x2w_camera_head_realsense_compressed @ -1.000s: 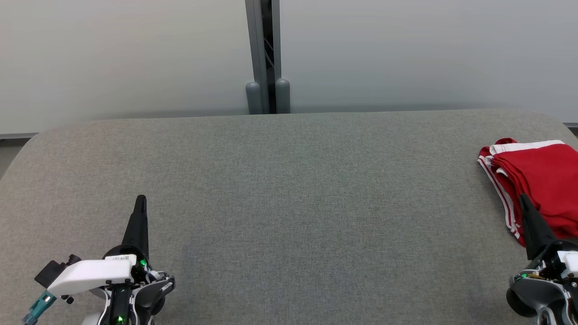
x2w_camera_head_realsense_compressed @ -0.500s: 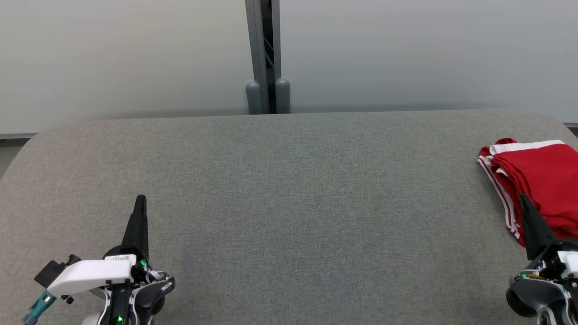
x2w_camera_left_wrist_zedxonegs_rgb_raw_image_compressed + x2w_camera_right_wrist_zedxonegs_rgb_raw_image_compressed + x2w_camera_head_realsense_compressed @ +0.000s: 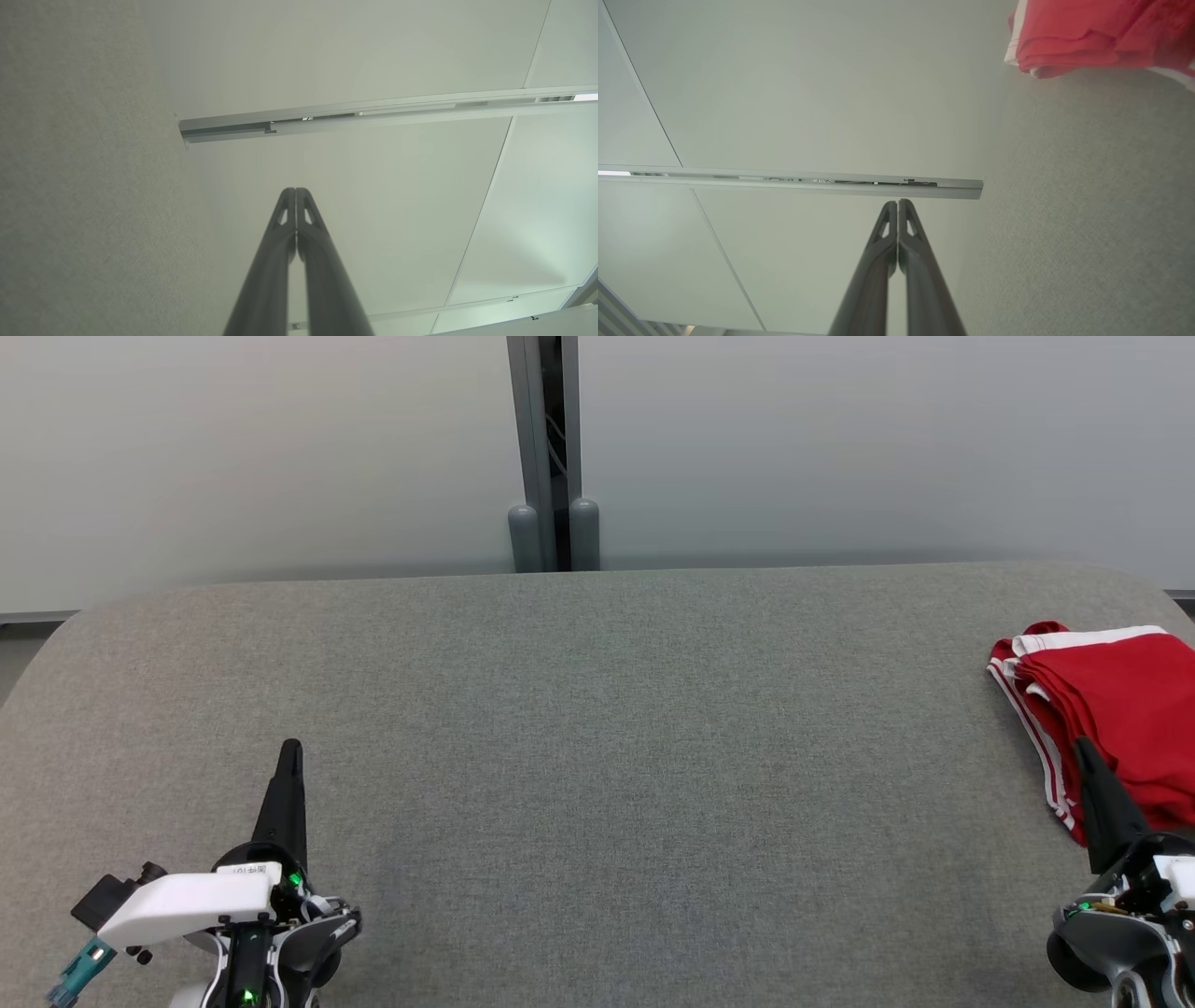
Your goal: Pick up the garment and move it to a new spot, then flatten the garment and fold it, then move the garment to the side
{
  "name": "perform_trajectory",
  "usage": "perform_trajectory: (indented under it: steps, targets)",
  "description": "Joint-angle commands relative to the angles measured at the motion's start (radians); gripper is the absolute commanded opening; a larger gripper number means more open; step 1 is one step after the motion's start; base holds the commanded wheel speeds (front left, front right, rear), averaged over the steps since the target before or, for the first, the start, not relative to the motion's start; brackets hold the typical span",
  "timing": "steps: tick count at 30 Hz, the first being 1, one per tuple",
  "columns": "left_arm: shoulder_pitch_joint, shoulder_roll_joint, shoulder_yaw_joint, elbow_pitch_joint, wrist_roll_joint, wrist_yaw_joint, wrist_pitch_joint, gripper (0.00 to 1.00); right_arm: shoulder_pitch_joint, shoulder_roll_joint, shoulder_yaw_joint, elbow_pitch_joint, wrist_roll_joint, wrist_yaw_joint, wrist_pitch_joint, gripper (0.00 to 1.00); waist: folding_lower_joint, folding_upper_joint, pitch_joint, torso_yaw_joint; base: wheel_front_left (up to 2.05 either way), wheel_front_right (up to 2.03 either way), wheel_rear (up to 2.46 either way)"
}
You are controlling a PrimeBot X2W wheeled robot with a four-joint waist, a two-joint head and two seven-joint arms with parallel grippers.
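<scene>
Garment [image 3: 1111, 709] lies folded at the far right of the grey fabric-covered table [image 3: 597, 756], a red piece with white stripes along its left edge and a white band at its back edge, its right part cut off by the edge of the head view. At the lower right sits the right gripper [image 3: 1081, 749], its two dark fingers pressed together with nothing between them. Seen from the head, its tip overlaps the garment's near left corner, while the right wrist view shows the closed fingertips [image 3: 891, 210] clear of the red cloth, which lies off toward the upper right corner there with bare grey fabric between. At the lower left of the table is the left gripper [image 3: 291, 751], well apart from the garment, its fingers likewise clamped tight on nothing and pointing toward the far side; in the left wrist view the two tips meet along a single seam. Behind the table stand pale wall panels [image 3: 261, 448], split by a dark grey post [image 3: 546, 448] with two rounded caps at its foot
</scene>
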Motion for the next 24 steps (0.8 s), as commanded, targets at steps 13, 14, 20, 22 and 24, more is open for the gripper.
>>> perform_trajectory:
  steps: [13, 14, 20, 22, 24]
  targets:
    - [-0.014, 0.005, 0.004, 0.0, -0.002, -0.005, 0.003, 0.0, -0.008, 0.0, -0.004, 0.002, -0.002, 0.0, 0.007, 0.0, 0.0, 0.0, 0.0, 0.0, 0.0, 0.0, 0.0]
    - [-0.014, 0.005, 0.004, 0.0, -0.002, -0.005, 0.002, 0.0, -0.008, 0.0, -0.005, 0.002, -0.003, 0.0, 0.007, 0.0, 0.0, 0.0, 0.0, 0.0, 0.0, 0.0, 0.0]
    - [-0.014, 0.004, 0.004, 0.0, -0.002, -0.004, 0.003, 0.0, -0.008, 0.0, -0.006, 0.002, -0.003, 0.0, 0.007, 0.0, 0.0, 0.0, 0.0, 0.0, 0.0, 0.0, 0.0]
    - [-0.014, 0.004, 0.004, 0.0, -0.002, -0.004, 0.003, 0.0, -0.008, 0.001, -0.006, 0.002, -0.004, 0.0, 0.008, 0.0, 0.0, 0.0, 0.0, 0.0, 0.0, 0.0, 0.0]
    - [-0.014, 0.004, 0.004, 0.0, -0.001, -0.004, 0.003, 0.0, -0.009, 0.001, -0.006, 0.002, -0.004, 0.0, 0.008, 0.0, 0.0, 0.0, 0.0, 0.0, 0.0, 0.0, 0.0]
